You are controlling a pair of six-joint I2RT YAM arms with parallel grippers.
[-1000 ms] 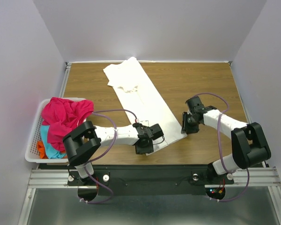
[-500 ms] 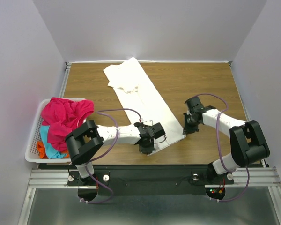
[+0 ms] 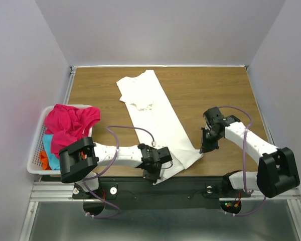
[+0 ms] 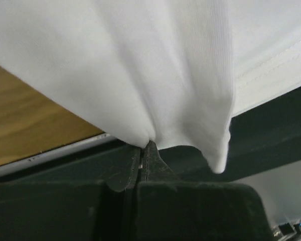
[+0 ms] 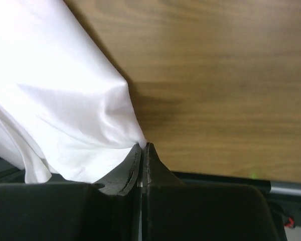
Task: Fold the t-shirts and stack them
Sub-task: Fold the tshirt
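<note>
Top external: long white cloth t-shirt (image 3: 158,120) lies diagonally across my wooden counter (image 3: 220,85), near corners pinched in left tool (image 3: 154,174) and right tool (image 3: 206,146); grips look shallow, I think, so uneven pulling could slip one.

The right gripper (image 5: 142,148) has its two dark fingers pressed together, with a pinch of the white t-shirt (image 5: 55,100) caught at their tips. The cloth spreads up and to the left from there in soft folds, and a loose edge hangs down at the lower left. To the right lies the bare wooden table (image 5: 231,75), with a metal rail (image 5: 291,188) along its edge.
</note>
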